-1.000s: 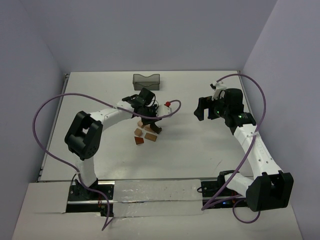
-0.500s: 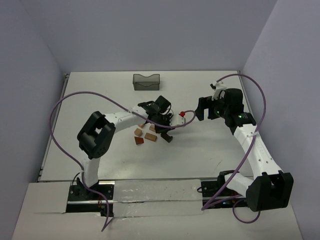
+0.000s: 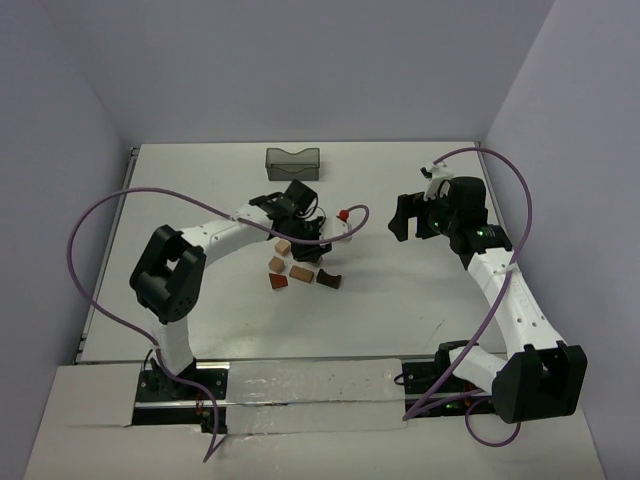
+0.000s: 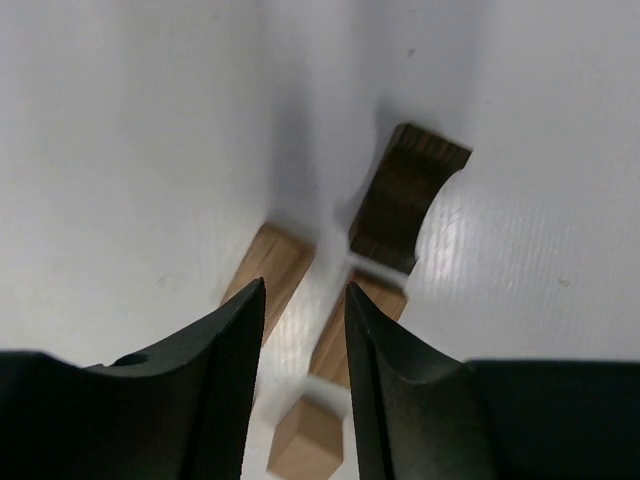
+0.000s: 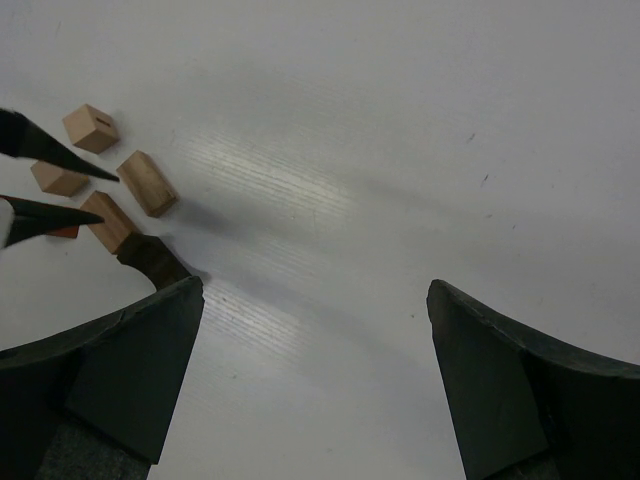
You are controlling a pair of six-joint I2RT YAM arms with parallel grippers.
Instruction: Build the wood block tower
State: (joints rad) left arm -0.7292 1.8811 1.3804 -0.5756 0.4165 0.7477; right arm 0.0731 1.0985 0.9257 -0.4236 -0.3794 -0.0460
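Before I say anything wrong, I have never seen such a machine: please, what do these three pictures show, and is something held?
These are two white robot arms bolted to a white table. One picture looks down from above; the other two come from small cameras on each wrist. Near the left arm lie light tan wooden blocks, a reddish-brown wooden wedge and a dark brown wooden arch. A dark translucent rectangular bin stands farther back. The left arm's jaws are slightly apart, the right arm's wide apart. Neither holds anything.
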